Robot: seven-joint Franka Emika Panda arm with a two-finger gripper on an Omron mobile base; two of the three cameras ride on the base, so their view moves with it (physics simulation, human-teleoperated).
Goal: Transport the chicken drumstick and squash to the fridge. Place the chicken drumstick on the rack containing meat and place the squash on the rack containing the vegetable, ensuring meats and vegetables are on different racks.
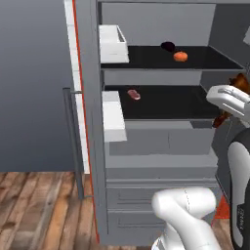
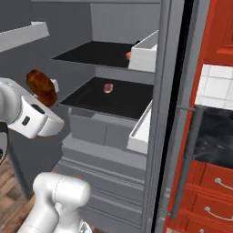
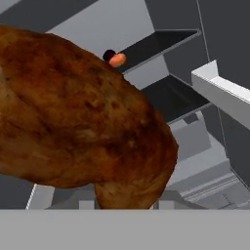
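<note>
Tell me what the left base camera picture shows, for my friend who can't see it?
An open fridge holds a squash beside a dark purple vegetable on its upper shelf and a pinkish meat piece on the lower one. At right, the white arm carries a chicken drumstick.

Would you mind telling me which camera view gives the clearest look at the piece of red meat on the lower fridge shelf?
The left base view shows the red meat best: it lies unobstructed near the back left of the lower shelf. The right base view also shows it, but smaller and farther off. In the hand view, the drumstick covers most of the frame.
</note>
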